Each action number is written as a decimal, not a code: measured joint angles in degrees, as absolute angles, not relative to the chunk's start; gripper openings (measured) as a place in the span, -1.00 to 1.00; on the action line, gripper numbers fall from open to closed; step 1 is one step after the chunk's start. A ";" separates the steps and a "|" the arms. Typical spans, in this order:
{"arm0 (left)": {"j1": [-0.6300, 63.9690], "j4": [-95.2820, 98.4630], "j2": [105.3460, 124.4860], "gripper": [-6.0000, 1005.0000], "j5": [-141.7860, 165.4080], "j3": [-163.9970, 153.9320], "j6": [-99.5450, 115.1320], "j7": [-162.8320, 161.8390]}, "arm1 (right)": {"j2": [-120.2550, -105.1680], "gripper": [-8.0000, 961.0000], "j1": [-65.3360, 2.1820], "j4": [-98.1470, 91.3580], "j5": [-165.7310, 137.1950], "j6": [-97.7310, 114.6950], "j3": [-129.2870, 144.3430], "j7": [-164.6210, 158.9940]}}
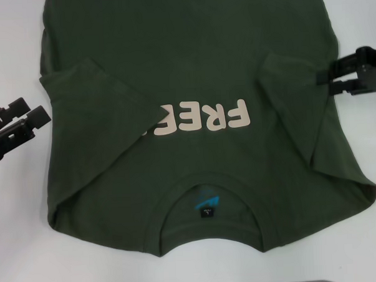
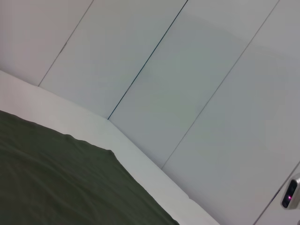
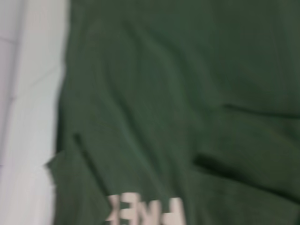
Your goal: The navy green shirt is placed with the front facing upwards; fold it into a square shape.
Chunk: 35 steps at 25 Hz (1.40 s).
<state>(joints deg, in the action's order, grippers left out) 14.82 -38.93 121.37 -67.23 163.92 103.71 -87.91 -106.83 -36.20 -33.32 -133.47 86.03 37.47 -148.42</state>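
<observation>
head cam looks steeply down over the bench [image 1: 9,55], both wrist cams hover close, all sharing the shirt [image 1: 191,72]

Light fell evenly and brightly from above in my head view, and the white table [image 1: 9,55] was washed nearly featureless. Shadows were soft: thin dark lines sat under the folds of the shirt [image 1: 191,66], and a faint one lay beneath my right end effector [image 1: 326,82]. The cream lettering [image 1: 202,117] read crisply there, with no glare. My left wrist view was sharp on the wall panels [image 2: 197,93], dimmer over the cloth. My right wrist view was blurred throughout, smearing the lettering and the shirt's edge.
</observation>
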 joint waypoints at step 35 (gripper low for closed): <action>14.67 -38.93 121.57 0.83 -67.24 163.91 103.15 -87.72 | -110.85 -0.01 -38.96 -29.44 -140.16 77.59 38.38 -150.28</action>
<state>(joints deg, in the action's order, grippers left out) 14.67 -38.93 121.57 -67.24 163.91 103.15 -87.72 -110.85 -38.96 -29.44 -140.16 77.59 38.38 -150.28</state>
